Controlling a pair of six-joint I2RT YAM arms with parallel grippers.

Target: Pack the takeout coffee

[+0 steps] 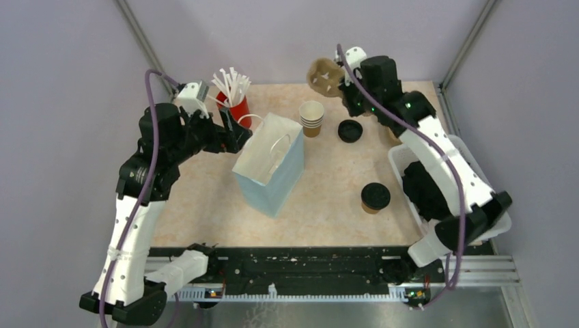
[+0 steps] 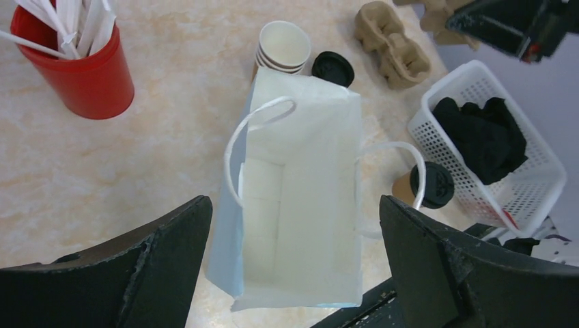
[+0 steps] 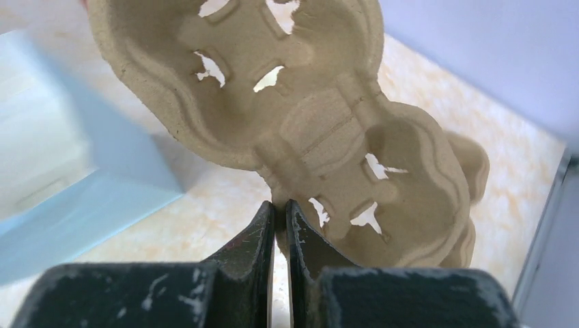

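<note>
The takeout coffee point(image 1: 375, 197), a brown cup with a black lid, stands on the table right of the pale blue paper bag point(image 1: 270, 164). In the left wrist view the coffee point(image 2: 430, 184) shows behind a bag handle. My left gripper point(image 1: 234, 130) is open and empty, held above the left rim of the open bag point(image 2: 300, 205). My right gripper point(image 1: 339, 85) is raised at the back of the table, shut on the edge of a brown pulp cup carrier point(image 3: 307, 123). The carrier hangs in the air point(image 1: 325, 76).
A red cup of white straws point(image 1: 235, 102) stands behind the bag. A stack of lidless cups point(image 1: 312, 117) and a loose black lid point(image 1: 349, 130) stand at the back centre. Another pulp carrier lies there. A white basket point(image 1: 403, 164) of black items sits right.
</note>
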